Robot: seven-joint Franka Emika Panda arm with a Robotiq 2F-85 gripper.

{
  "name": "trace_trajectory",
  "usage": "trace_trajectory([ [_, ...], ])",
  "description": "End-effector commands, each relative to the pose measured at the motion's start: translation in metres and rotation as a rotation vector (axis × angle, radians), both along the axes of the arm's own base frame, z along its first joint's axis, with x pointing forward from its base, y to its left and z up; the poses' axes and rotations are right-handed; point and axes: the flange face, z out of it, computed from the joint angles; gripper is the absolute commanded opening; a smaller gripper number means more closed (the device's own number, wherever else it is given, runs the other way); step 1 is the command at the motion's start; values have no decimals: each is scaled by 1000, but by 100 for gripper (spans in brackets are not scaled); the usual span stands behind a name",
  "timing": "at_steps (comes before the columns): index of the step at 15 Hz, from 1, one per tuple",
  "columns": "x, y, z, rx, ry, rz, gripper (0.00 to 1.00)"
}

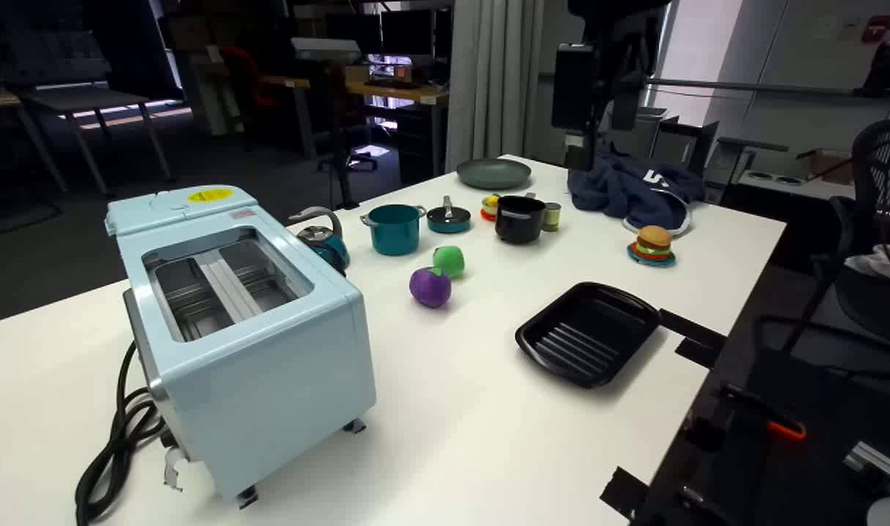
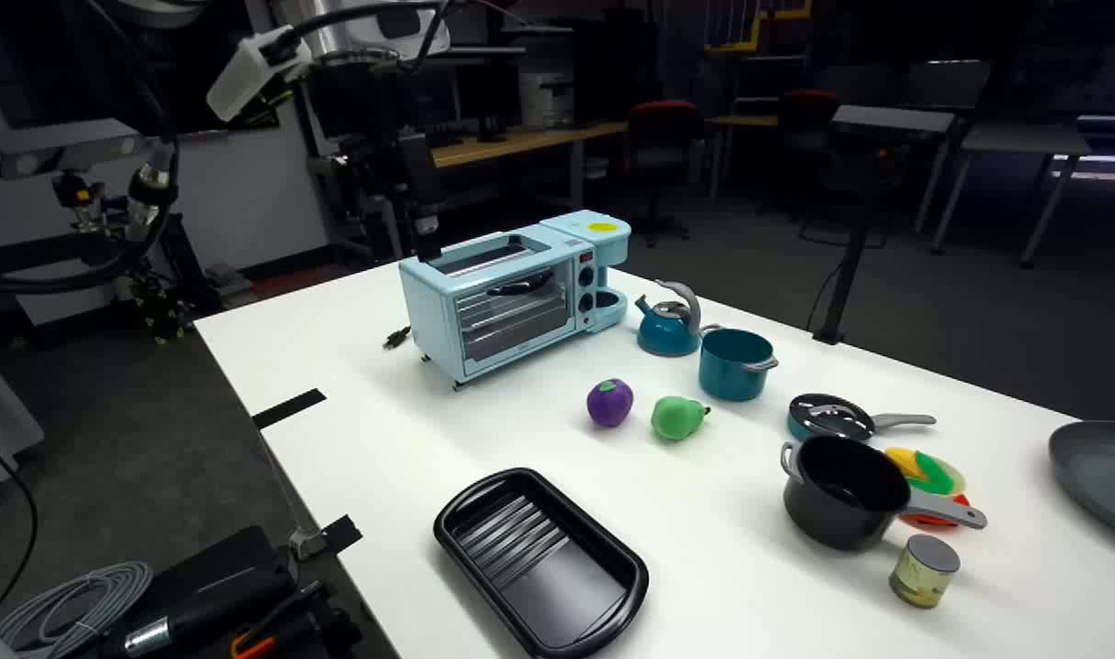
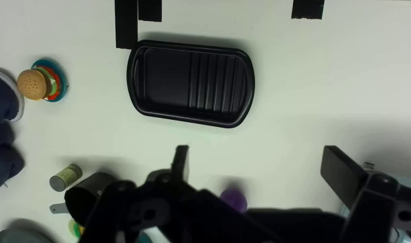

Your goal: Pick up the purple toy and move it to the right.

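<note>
The purple toy (image 1: 430,286) is a small round ball with a green top, resting on the white table. It also shows in an exterior view (image 2: 610,403), beside the green pear-shaped toy (image 2: 677,417). In the wrist view the purple toy (image 3: 234,199) is partly hidden behind the gripper's own dark parts. My gripper (image 3: 254,157) is open, its fingers wide apart with nothing between them. It hangs well above the table, apart from the toy; its dark fingers show in the wrist view.
A light blue toaster oven (image 2: 512,297) stands beside the toys. A teal kettle (image 2: 669,328), teal pot (image 2: 736,364), lidded pan (image 2: 828,416) and black pot (image 2: 846,494) form a row. A black tray (image 1: 591,332) and toy burger (image 1: 652,245) lie near the table edge.
</note>
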Motion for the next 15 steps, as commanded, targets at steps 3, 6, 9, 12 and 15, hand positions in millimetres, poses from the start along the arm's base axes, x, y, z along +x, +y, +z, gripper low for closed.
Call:
trace_trajectory([
  [3, 0, 0, 0, 0, 3, 0, 100],
  [6, 0, 0, 0, 0, 3, 0, 100],
  [9, 0, 0, 0, 0, 3, 0, 100],
  [12, 0, 0, 0, 0, 3, 0, 100],
  [15, 6, -4, 1, -8, -13, -10, 100],
])
